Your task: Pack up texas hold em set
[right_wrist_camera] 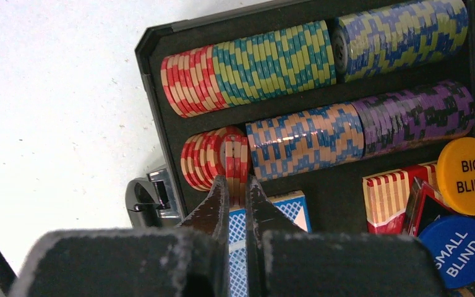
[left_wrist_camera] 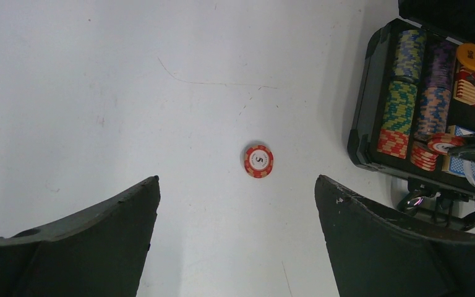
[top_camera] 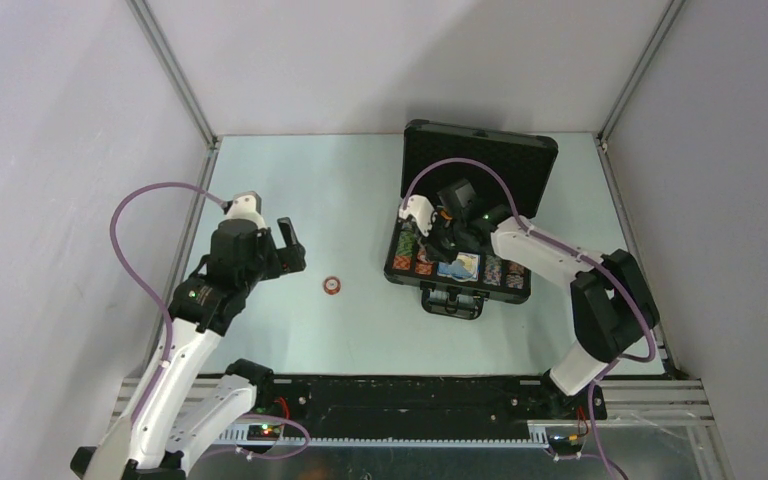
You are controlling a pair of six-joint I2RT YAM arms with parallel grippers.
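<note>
Right gripper is down in the case, pinched tight on a few red chips at the end of the second row, nearly seated. Chip rows and blind buttons are in. One loose chip lies on the table left of the case, left gripper spread wide over it. Lid is up, closing left to do. There's open table round that chip; the case wall looks like the only edge to mind.

loose chip on table left of case, chip rows inside case
</note>
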